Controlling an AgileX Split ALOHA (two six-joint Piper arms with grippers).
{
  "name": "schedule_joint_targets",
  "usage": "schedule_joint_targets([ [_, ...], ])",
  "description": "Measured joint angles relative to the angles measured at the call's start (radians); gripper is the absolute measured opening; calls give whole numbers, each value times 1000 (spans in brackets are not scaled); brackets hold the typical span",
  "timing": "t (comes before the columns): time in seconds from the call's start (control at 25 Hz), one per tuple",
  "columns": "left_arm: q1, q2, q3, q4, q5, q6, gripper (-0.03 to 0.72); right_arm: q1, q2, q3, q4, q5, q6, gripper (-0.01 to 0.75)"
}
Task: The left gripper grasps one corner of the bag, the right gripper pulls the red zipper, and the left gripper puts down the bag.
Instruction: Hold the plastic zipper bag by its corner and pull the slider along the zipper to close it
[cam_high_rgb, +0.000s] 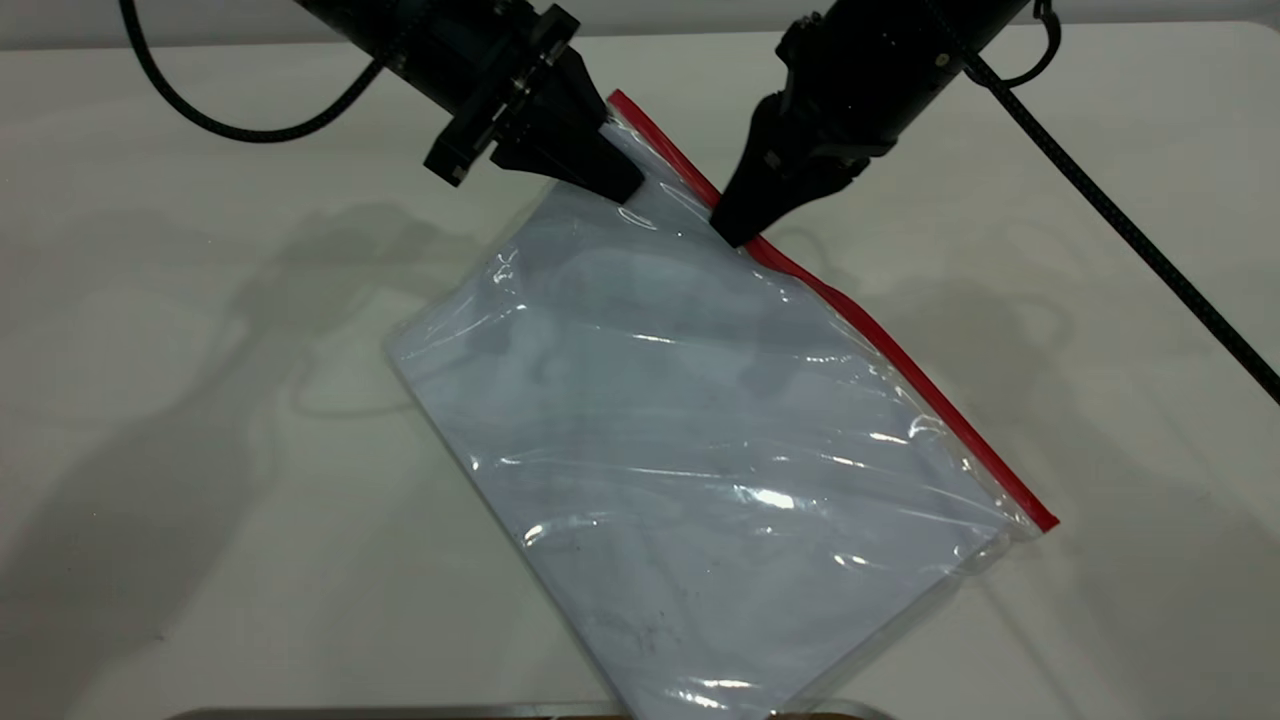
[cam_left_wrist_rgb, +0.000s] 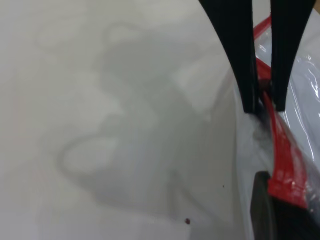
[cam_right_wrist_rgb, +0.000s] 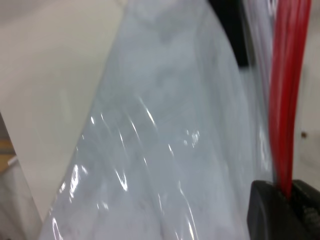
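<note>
The bag is a clear pouch with a pale blue-white sheet inside, lying slantwise on the table with its far end lifted. The red zipper runs along its right long edge. My left gripper is shut on the corner of the bag at the strip's far end; in the left wrist view its jaws clamp plastic beside the red strip. My right gripper is shut on the red zipper close beside it, and the strip runs into its jaws. The slider tab is hidden.
The white table surrounds the bag. Black cables hang from both arms, one crossing the right side. A thin grey-brown edge lies along the near border, where the bag's near end reaches.
</note>
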Motion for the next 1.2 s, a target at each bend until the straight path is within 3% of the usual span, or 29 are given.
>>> schedule_joint_targets([
  [0.52, 90, 0, 0, -43, 13, -17, 53, 0, 0, -1, -399, 55, 276, 61],
  [0.88, 110, 0, 0, -45, 10, -20, 53, 0, 0, -1, -595, 242, 478, 61],
  [1.2, 110, 0, 0, -45, -15, -21, 53, 0, 0, -1, -635, 426, 573, 61],
])
